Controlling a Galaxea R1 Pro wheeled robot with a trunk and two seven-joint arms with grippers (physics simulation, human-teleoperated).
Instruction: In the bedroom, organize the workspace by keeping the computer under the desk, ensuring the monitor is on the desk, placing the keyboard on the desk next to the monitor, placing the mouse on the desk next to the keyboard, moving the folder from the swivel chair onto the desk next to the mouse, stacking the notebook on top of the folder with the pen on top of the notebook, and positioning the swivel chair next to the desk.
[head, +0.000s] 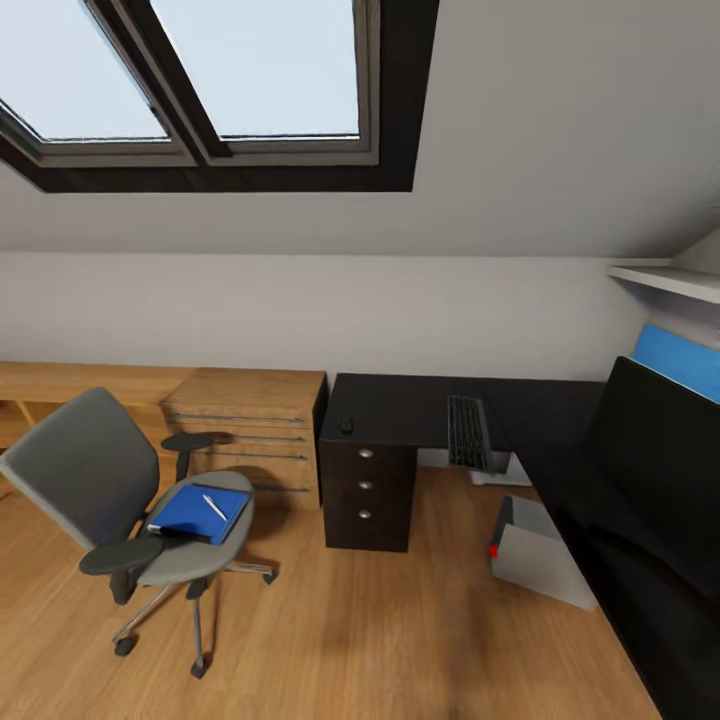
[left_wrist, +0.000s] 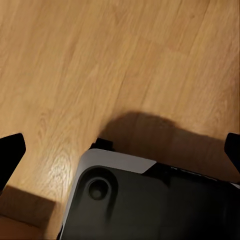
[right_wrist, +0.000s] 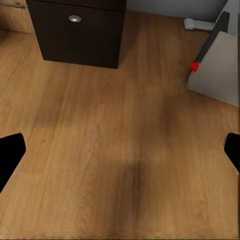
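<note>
**Ana:** Head view had the folder (head: 196, 512) lying flat on the swivel chair (head: 120, 500), the pen (head: 214, 507) resting on the blue cover and a dark edge, probably the notebook, peeking out beneath. How should the robot have handled that step?

**Ben:** By rolling closer first. The chair stood on the floor (head: 380, 640) well apart from the desk (head: 420, 410), beside the wooden dresser (head: 250, 420). The robot should have come in from the seat's open front, clear of the armrests, and taken the pen off before lifting anything, since it looked likely to roll.

**Ana:** And the pincers?

**Ben:** Nowhere near. The right gripper (right_wrist: 120, 152) looked down at bare floor, fingertips spread wide apart and empty, with the drawer unit (right_wrist: 80, 30) and the computer (right_wrist: 217, 70) ahead. The left gripper (left_wrist: 120, 150) was likewise spread and empty, above floor and the robot's own base (left_wrist: 150, 200).

**Ana:** The rest?

**Ben:** The keyboard (head: 465, 432) and mouse (head: 347, 425) were on the desk already; the monitor (head: 655, 470) loomed at right.
</note>
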